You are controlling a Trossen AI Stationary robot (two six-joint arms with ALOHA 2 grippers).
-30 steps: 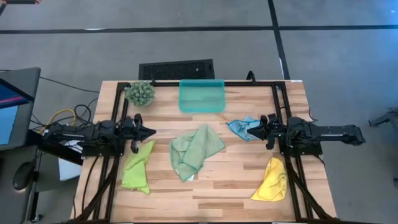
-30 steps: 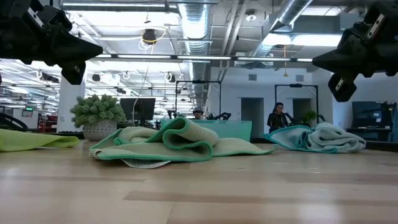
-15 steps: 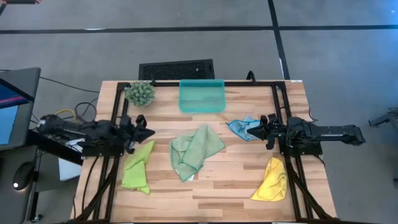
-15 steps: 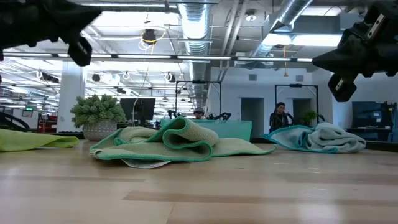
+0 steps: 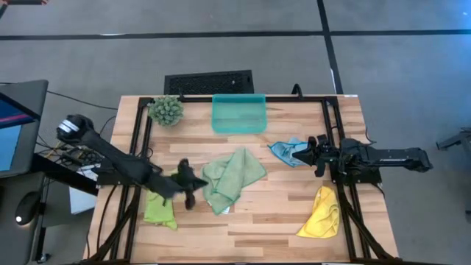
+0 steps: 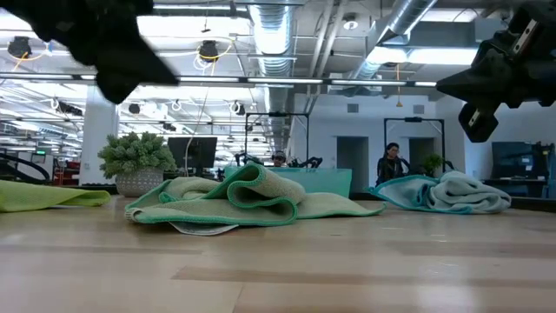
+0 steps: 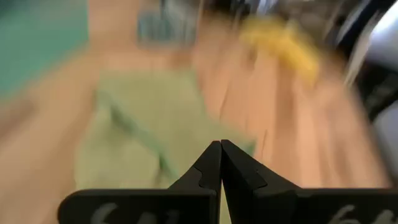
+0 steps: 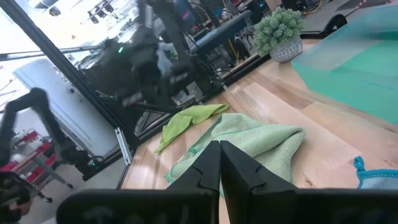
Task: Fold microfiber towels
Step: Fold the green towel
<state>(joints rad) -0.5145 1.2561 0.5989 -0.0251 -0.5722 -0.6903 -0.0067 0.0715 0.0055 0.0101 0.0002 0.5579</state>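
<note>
Several microfiber towels lie crumpled on the wooden table. The pale sage green one (image 5: 232, 179) (image 6: 243, 200) is in the middle, the lime green one (image 5: 157, 207) near left, the light blue one (image 5: 284, 152) right of centre, and the yellow one (image 5: 321, 213) near right. My left gripper (image 5: 197, 184) (image 7: 221, 146) is shut and empty. It hovers, tipped downward, above the table just left of the sage towel, over the lime towel's far end. My right gripper (image 5: 298, 154) (image 8: 219, 146) is shut and empty, held level above the blue towel's edge.
A teal plastic tray (image 5: 238, 112) stands at the far middle of the table. A spiky green plant ball (image 5: 166, 110) sits at the far left. Black frame rails (image 5: 333, 132) run along the table's sides and far edge. Bare wood (image 5: 257, 228) lies along the near edge.
My left arm has swung fast from its rest at the table's left edge out toward the middle and the near side. It has tipped downward and now hangs beside the sage towel, fingers still shut. No towel has moved.
</note>
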